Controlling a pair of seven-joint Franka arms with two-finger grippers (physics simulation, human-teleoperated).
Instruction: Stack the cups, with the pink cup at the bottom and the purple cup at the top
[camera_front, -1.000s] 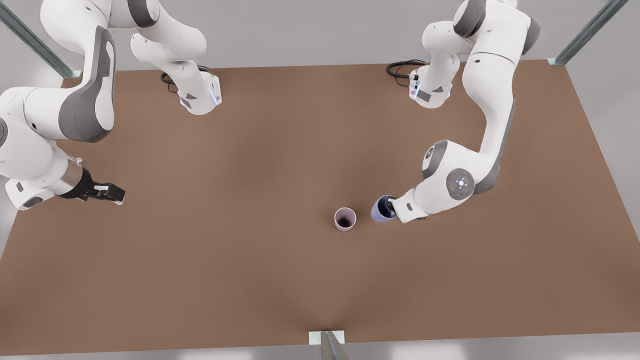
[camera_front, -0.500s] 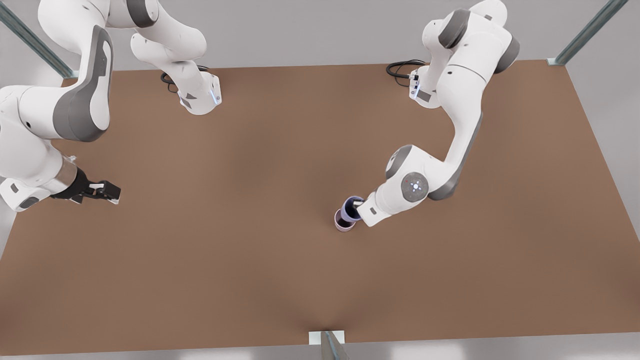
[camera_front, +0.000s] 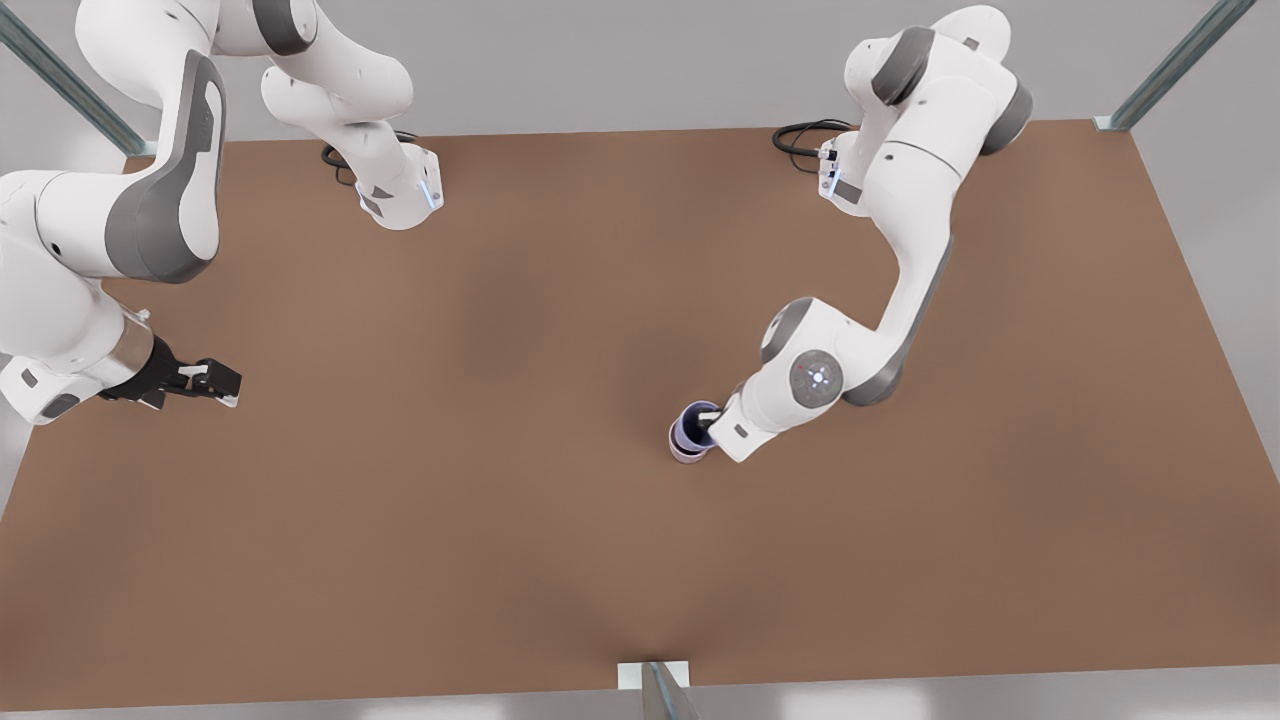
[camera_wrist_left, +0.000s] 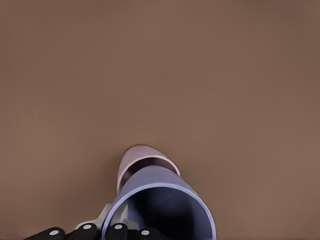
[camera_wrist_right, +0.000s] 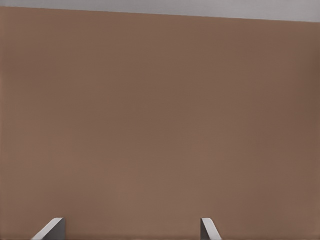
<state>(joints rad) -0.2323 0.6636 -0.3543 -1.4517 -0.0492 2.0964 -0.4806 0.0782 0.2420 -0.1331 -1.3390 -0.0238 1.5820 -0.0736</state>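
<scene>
The pink cup (camera_front: 688, 456) stands upright near the table's middle, and its pale rim shows in the left wrist view (camera_wrist_left: 142, 159). Directly over it is the purple cup (camera_front: 693, 424) (camera_wrist_left: 165, 197), its base at the pink cup's mouth; I cannot tell how deep it sits. My left gripper (camera_front: 711, 425), on the arm at the front view's right, is shut on the purple cup's rim. My right gripper (camera_front: 226, 383) waits low at the front view's far left, open, with its fingertips (camera_wrist_right: 53, 228) wide apart over bare table.
The brown table (camera_front: 500, 560) stretches widely around the cups. The two arm bases (camera_front: 398, 195) (camera_front: 850, 185) with cables stand along the far edge. A small metal bracket (camera_front: 652, 678) sits at the near edge.
The left gripper carried the purple cup toward the front view's left, from beside the pink cup to over it, then lowered it. The right arm barely shifted.
</scene>
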